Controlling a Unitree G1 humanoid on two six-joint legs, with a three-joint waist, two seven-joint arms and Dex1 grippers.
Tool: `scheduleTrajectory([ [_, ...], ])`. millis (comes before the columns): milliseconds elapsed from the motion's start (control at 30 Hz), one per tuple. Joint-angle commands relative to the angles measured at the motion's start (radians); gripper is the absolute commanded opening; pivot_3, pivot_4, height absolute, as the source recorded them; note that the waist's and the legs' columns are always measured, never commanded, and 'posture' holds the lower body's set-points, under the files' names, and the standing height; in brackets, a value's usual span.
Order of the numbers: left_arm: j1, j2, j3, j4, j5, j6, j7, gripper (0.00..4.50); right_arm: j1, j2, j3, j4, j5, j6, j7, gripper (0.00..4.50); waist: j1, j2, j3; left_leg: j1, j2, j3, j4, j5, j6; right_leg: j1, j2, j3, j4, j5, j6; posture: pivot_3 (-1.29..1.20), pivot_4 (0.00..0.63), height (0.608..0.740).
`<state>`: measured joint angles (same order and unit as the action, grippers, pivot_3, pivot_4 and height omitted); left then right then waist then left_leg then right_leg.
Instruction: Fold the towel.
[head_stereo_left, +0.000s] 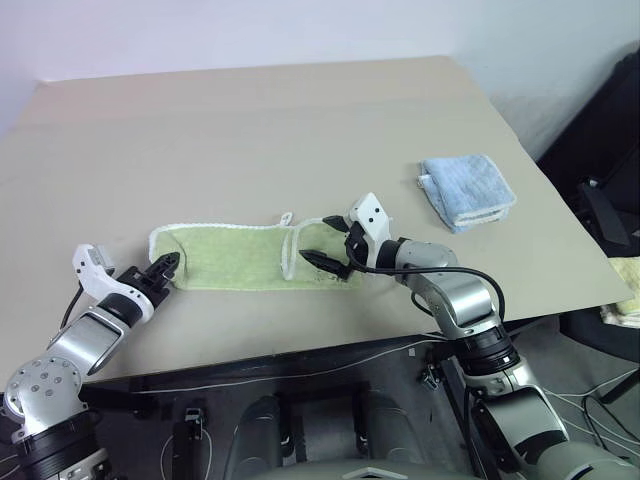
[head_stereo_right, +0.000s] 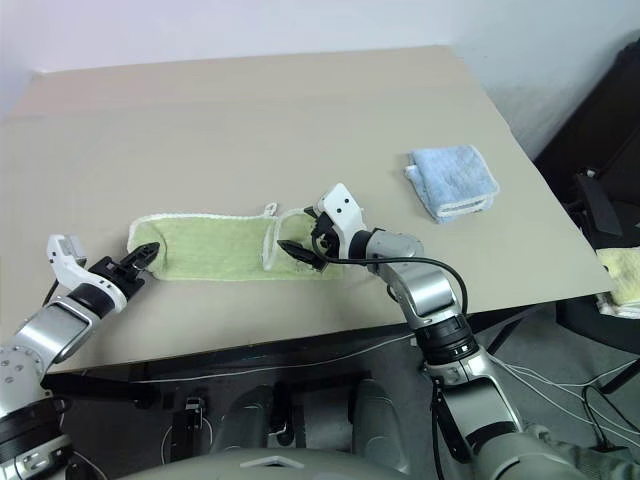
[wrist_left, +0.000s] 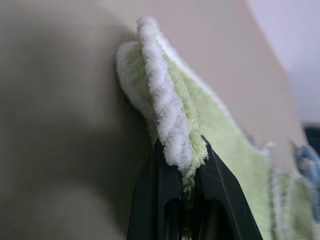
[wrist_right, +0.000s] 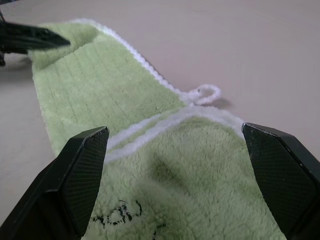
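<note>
The long lime-green terry cloth towel (head_stereo_left: 232, 258) looks soft and fluffy, its pile ribbed in faint stripes, with a nubbly white corded edge trim (wrist_left: 165, 120) and a thin white string loop (wrist_right: 204, 93). The tan table top (head_stereo_left: 300, 130) is smooth and matt. The folded light blue cloth (head_stereo_left: 466, 190) is plush too. The black finger pads (wrist_right: 85, 170) show a fine cross-hatched, matt texture.

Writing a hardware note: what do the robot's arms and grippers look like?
Both arms are silver-grey metal with black joints. Each wrist carries a white housing. The left gripper and right gripper have two tapered black fingers with textured pads. A black cable loops along the right forearm.
</note>
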<state>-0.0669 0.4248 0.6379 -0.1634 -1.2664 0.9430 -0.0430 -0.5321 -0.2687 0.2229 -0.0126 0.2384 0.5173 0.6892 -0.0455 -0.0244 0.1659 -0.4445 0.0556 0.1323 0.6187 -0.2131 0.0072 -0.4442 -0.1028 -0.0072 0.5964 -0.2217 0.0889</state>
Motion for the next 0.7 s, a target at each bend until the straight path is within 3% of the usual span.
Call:
scheduleTrajectory([
  [33,0.031,0.039,-0.002,-0.034,-0.013,-0.011,-0.098,0.01,-0.011,-0.01,-0.027,-0.054,0.01,0.0,-0.003,4.5,0.0,0.0,0.0,0.0,0.0,0.0,0.0,0.0,0.0,0.0,0.0,0.0,0.0,0.0,0.0,0.0,0.15,0.74],
  [367,-0.054,0.16,-0.04,-0.058,-0.14,0.063,-0.211,0.01,-0.005,-0.031,-0.115,-0.113,0.112,0.075,0.009,4.5,0.002,0.0,0.0,0.0,-0.001,0.0,0.0,0.0,0.0,0.0,0.0,0.0,0.0,0.0,0.0,0.0,0.15,0.74],
  [700,-0.304,0.194,-0.263,-0.001,-0.095,0.114,-0.306,0.01,0.077,-0.093,-0.277,-0.155,0.174,0.091,-0.053,4.5,0.001,0.0,0.0,0.0,-0.005,0.0,0.002,0.0,0.001,0.002,0.0,0.0,0.0,0.0,0.001,0.0,0.15,0.74],
])
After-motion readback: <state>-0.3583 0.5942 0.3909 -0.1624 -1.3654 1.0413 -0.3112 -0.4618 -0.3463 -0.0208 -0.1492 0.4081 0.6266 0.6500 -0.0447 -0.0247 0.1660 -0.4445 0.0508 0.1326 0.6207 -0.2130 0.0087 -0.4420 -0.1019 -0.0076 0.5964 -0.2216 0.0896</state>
